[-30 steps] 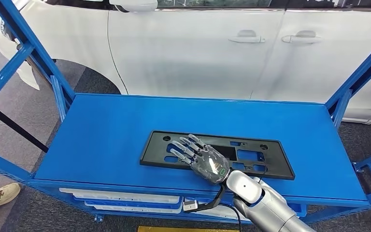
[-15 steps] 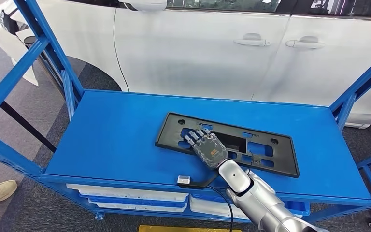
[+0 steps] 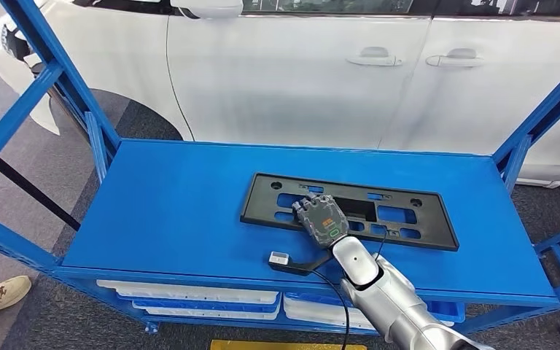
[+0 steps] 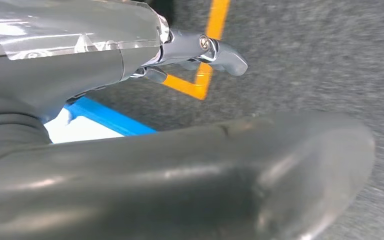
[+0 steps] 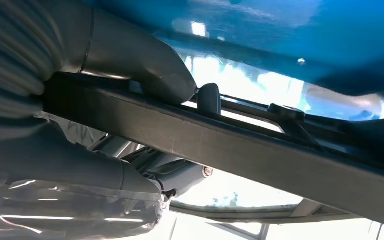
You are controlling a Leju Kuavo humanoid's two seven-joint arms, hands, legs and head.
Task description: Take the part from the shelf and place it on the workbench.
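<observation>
Change: fingers that lay flat on the part have curled around its near bar.
Right robot hand (image 3: 321, 219): grips black plate frame (image 3: 415, 222).
Left robot hand (image 4: 200, 47): hangs, holds nothing, fingers apart.
Part: flat on blue shelf (image 3: 182, 211), at 12 o'clock.
Progress: grasp done; lift and placing remain.

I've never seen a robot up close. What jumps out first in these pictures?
A silver arm ends in a robot hand gripping the near edge of a flat black plastic part with cut-outs, which lies on a bright blue shelf. In the right wrist view the thumb and fingers clamp that edge between them. Right behind the shelf stands a white car.
</observation>
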